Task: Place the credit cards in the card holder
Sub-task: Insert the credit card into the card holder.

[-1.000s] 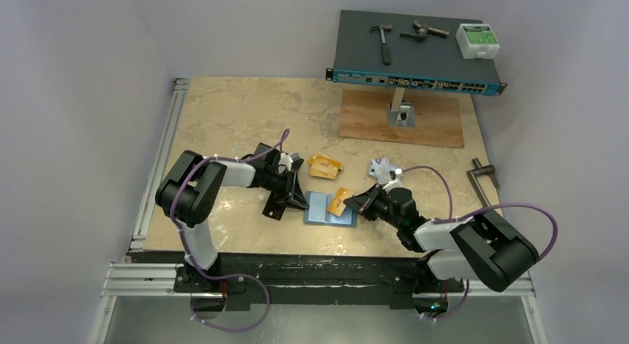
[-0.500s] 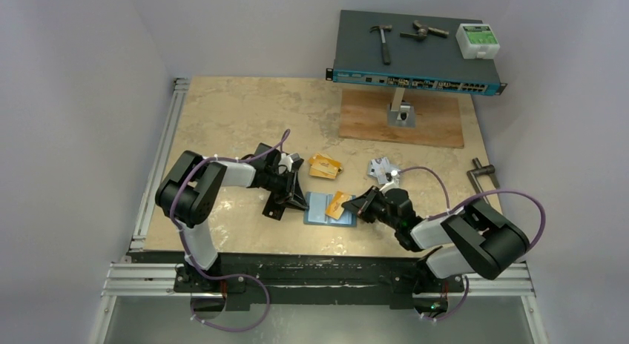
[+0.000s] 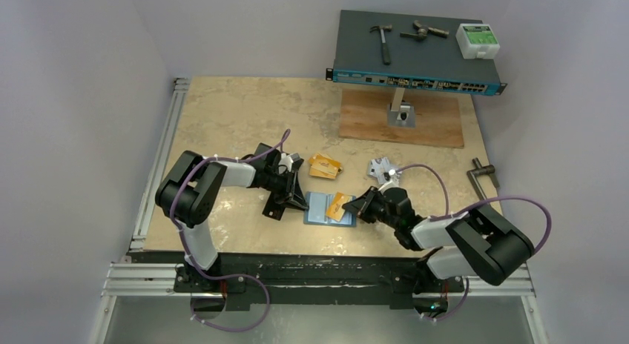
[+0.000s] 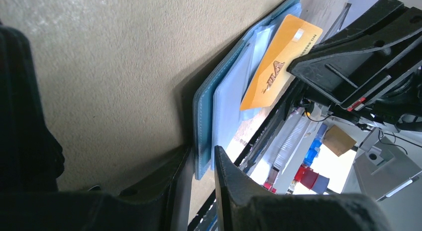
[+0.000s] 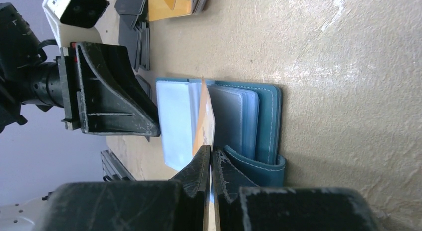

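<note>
An orange card (image 5: 204, 119) is held at a slant over the open teal card holder (image 5: 268, 116), which lies flat near the front of the table (image 3: 237, 114). The right gripper (image 5: 210, 164) is pinched tight on the card's end, and the left gripper (image 4: 201, 173) is clamped on the holder's opposite edge. Done well, the card's corner meets a pale pocket mouth at a shallow angle and slides in — with the left holding firm.
</note>
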